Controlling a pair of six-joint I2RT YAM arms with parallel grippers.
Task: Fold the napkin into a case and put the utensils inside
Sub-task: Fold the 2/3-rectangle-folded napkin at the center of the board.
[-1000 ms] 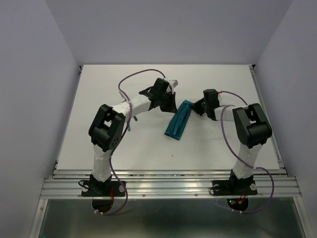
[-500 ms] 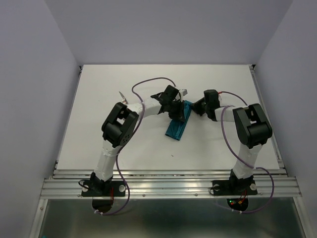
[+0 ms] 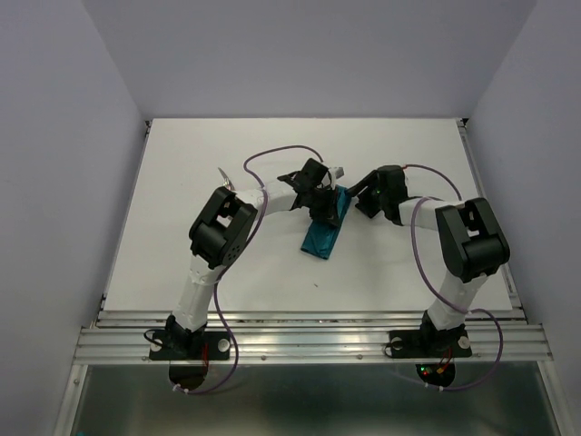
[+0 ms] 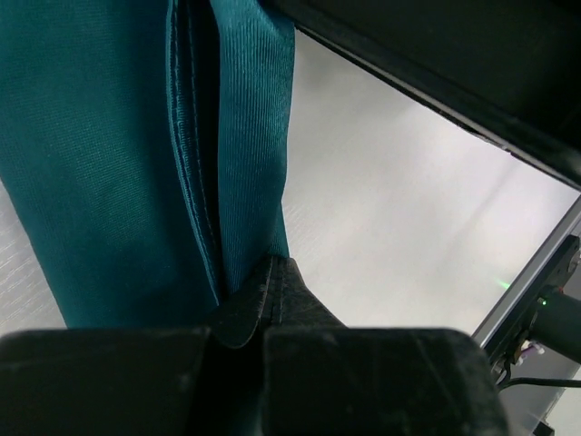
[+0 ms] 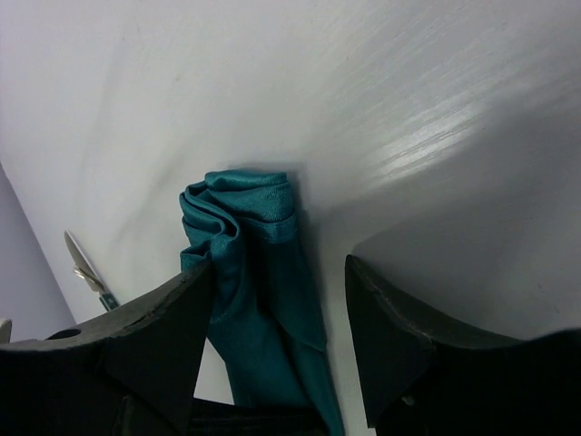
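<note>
The teal napkin (image 3: 321,232), folded into a narrow case, lies slanted at mid-table. My left gripper (image 3: 327,205) is over its middle, jaws shut. In the left wrist view its fingertips (image 4: 272,283) press into a fold of the napkin (image 4: 91,136); I cannot tell if anything is pinched between them. My right gripper (image 3: 360,194) stands open at the far end, its fingers either side of the bunched napkin (image 5: 263,209), the left finger (image 5: 172,318) touching cloth. One utensil (image 3: 224,176) lies far left, and the right wrist view also shows this utensil (image 5: 84,270).
White table (image 3: 182,254) with grey walls on three sides and a metal rail (image 3: 309,338) along the near edge. A purple cable (image 3: 281,153) loops above the left arm. The two grippers are close together over the napkin.
My left arm swung right and came down onto the napkin's middle, still shut. My right gripper opened and let go of the napkin's end.
</note>
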